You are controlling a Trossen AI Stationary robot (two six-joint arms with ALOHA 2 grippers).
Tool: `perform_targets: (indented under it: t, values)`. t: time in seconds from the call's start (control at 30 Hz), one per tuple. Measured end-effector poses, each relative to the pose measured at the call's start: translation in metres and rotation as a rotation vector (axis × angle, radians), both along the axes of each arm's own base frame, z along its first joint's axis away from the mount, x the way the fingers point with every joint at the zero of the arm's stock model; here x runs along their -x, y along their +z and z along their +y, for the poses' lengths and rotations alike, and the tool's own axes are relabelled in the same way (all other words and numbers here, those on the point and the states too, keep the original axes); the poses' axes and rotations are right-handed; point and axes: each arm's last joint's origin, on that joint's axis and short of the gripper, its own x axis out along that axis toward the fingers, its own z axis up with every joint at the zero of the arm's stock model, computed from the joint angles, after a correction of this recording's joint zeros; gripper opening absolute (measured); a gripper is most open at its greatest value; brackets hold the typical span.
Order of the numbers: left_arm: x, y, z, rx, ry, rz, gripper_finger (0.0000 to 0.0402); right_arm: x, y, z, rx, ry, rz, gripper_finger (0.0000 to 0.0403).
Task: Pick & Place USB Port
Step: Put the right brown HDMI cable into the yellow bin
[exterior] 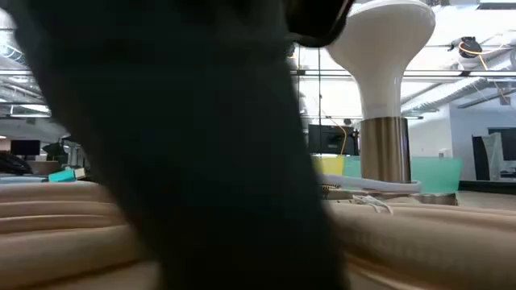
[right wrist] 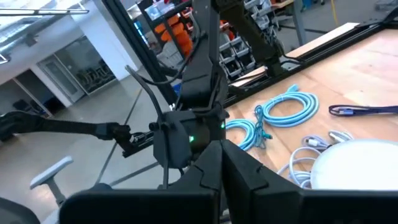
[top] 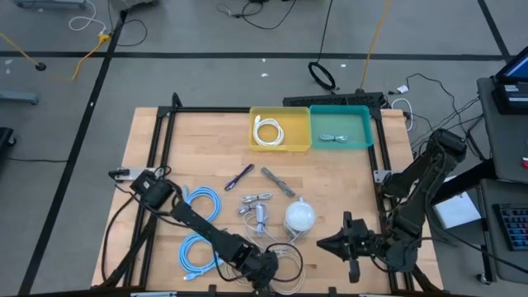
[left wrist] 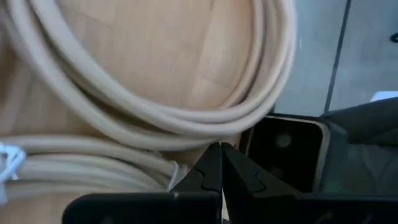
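A: How far along is this?

B: Barely begun, by my reading. At the near edge of the desk [top: 330,177] the left gripper [top: 266,276] sits low beside a coil of pale cable [top: 285,257], fingers pressed together on nothing. The right gripper [top: 328,244] waits near the same edge, just right of the white dome-shaped object [top: 299,216], also pressed together and empty.

A: And the USB part itself?

B: My best guess is the small silver-and-white cluster of connectors [top: 257,208] in the middle of the desk, just left of the dome. Which piece is the port I cannot tell. Nothing there has been lifted.

A: So everything is left?

B: Picking and placing both, I'd judge. At the far edge the yellow bin [top: 280,129] already holds a coiled white cable [top: 268,132], and the teal bin [top: 341,127] holds a small grey cable.

A: Room to move?

B: Tight near the front. The pale coil, the blue cables [top: 200,227] and the dome crowd around the connectors. Past them lie a purple cable [top: 240,176] and a grey strip [top: 278,182], then bare wood up to the bins. The black frame rail [top: 158,140] borders the left side and another the right, with floor beyond.
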Motion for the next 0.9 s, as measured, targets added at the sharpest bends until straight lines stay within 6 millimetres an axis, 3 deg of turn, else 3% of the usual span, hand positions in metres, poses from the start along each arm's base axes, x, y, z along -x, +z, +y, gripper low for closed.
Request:
perform_targets:
  t: [0.2,0.6,0.8,0.9]
  values:
    - [-0.005,-0.007,0.003,-0.005,0.009,-0.010,0.0000,0.000,0.000,0.000,0.000,0.000,0.001,0.0000]
    - [-0.035,0.000,0.038,0.020,0.081,-0.137,0.0000,0.001,-0.001,0.000,-0.023,-0.001,0.004,0.0000]
    - [-0.031,0.001,0.028,0.060,0.046,-0.141,0.0000,0.008,-0.004,0.005,-0.059,0.022,0.029,0.0000]
    - [-0.024,0.017,0.016,0.104,0.005,-0.171,0.0000,0.017,-0.015,0.008,-0.107,0.084,0.124,0.0000]
